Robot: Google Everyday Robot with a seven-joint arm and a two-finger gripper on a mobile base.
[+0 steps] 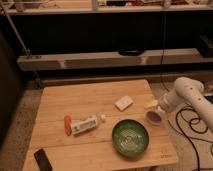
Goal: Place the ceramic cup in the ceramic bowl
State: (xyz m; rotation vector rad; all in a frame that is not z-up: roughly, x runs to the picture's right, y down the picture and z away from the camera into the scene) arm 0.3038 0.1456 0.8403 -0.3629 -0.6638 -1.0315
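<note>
Wooden surface (75, 100): pale planks that carried everything in front of me.
Gripper (159, 113): at the end of my white arm (186, 94), which reached in from the right. It hung over the right edge of the surface, just up and right of the bowl (130, 138).
Fingers: open near the cup (154, 117), which hid most of them.
Cup: small and white, not in my grip and tipped so that its round mouth faced forward and down. It was near the bowl's upper right rim, apart from it and not inside.
Bowl: dark green and round, with paler ribbed rings within. It sat upright near the front right of the surface.
Block (123, 103): flat and white, lying left of my gripper and behind the bowl.
Yellowish piece (151, 104): between the block and my arm, just beside the cup. I could not tell what it was.
Tube (85, 123): white with an orange cap at its left end, lying on its side left of the bowl.
Black slab (42, 159): flat and dark, at the front left corner.
Cables (192, 125): dark loops on the floor to the right.
</note>
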